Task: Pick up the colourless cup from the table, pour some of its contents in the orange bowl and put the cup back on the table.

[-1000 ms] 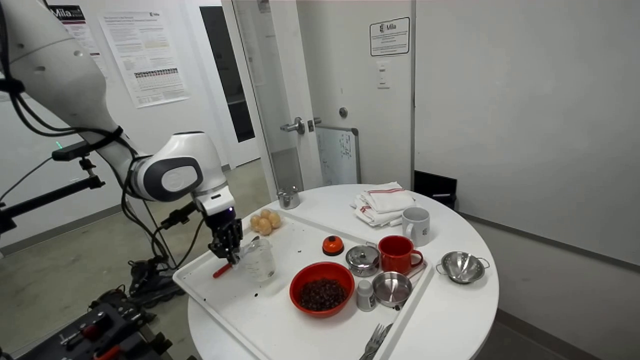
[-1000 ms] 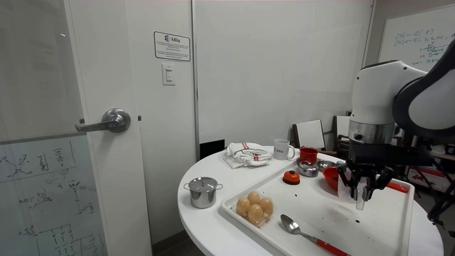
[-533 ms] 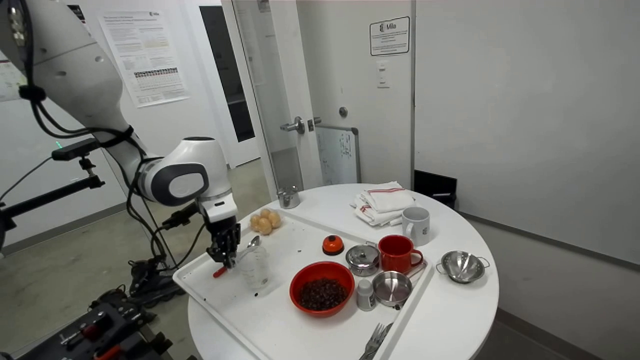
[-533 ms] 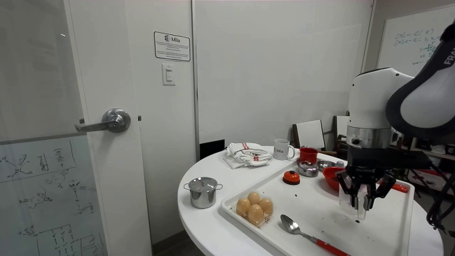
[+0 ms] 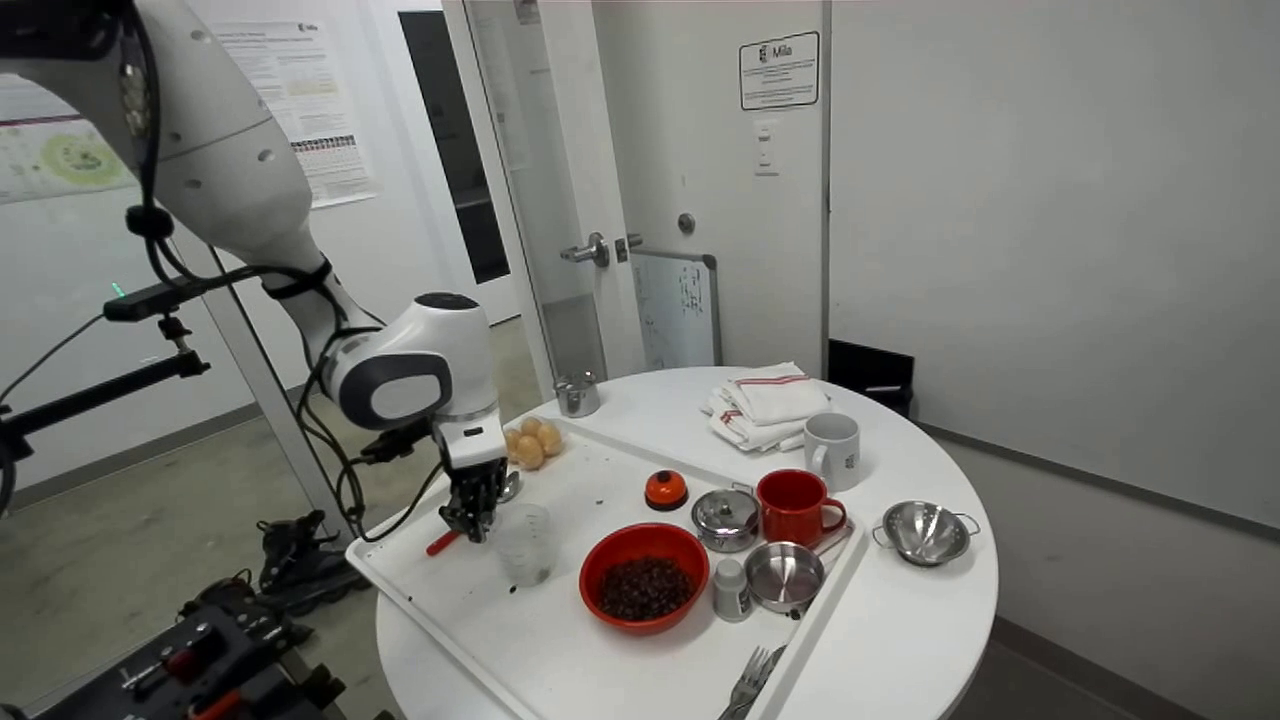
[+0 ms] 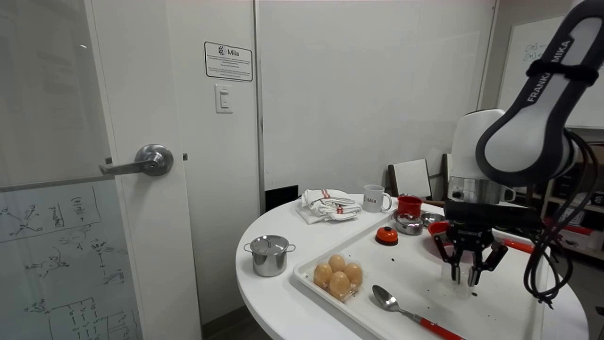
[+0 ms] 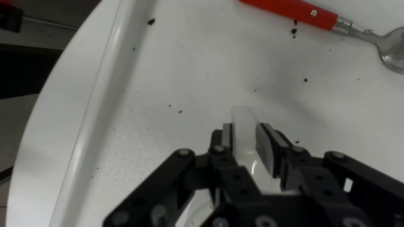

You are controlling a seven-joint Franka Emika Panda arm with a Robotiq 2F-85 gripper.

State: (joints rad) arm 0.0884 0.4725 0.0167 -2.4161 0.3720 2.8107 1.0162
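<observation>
One see-through whitish plastic cup (image 5: 525,545) is riding lower than a moment ago, coming down over the white rectangular tray (image 5: 560,650) near the round red bowl (image 5: 640,541), my black claw (image 6: 464,278) pinching its clear handle (image 7: 244,135). So I'm probably finishing the put-back, though I'm not seeing whether it's touching.

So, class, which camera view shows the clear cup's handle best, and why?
The wrist view: it shows the handle up close, between the fingers of the tool. In both exterior views the handle is hard to make out: the tool crowds that part of the cup, and clear plastic fades against the white tray.
</observation>
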